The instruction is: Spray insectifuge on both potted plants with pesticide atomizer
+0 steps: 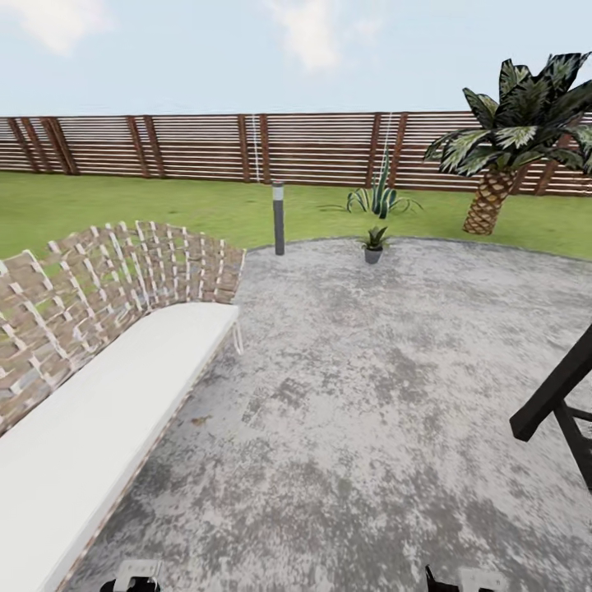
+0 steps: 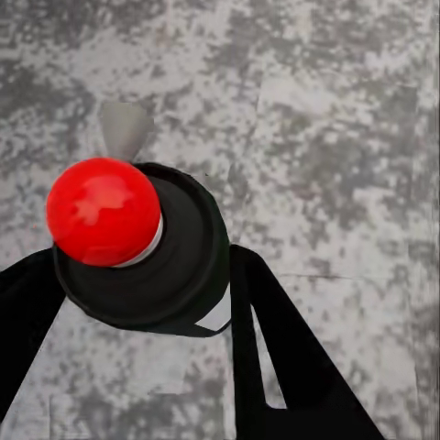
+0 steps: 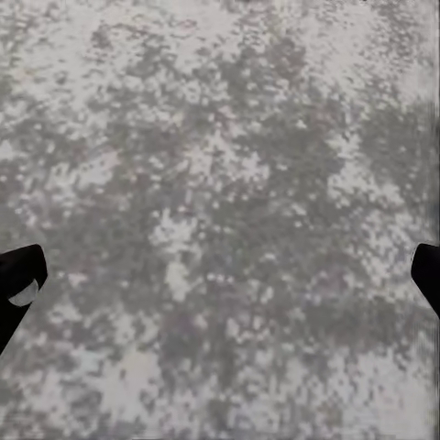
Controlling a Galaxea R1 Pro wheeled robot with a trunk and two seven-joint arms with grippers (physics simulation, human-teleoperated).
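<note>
In the left wrist view my left gripper (image 2: 142, 266) is shut on the pesticide atomizer (image 2: 183, 247). I see it end-on as a dark round body with a red ball on top and a grey cone beyond it, held over the grey mottled patio. My right gripper (image 3: 220, 275) is open, its black fingertips (image 3: 18, 280) far apart above bare paving. One potted plant (image 1: 374, 244), a small green rosette in a grey pot, stands at the patio's far edge, well ahead of me in the head view.
A wicker bench (image 1: 107, 329) with a white cushion fills the left. A grey bollard lamp (image 1: 278, 218) stands left of the plant, a striped agave (image 1: 380, 197) behind it, a palm tree (image 1: 501, 140) at the right. A dark frame (image 1: 559, 395) juts in at right. The slat fence (image 1: 197, 146) closes the lawn.
</note>
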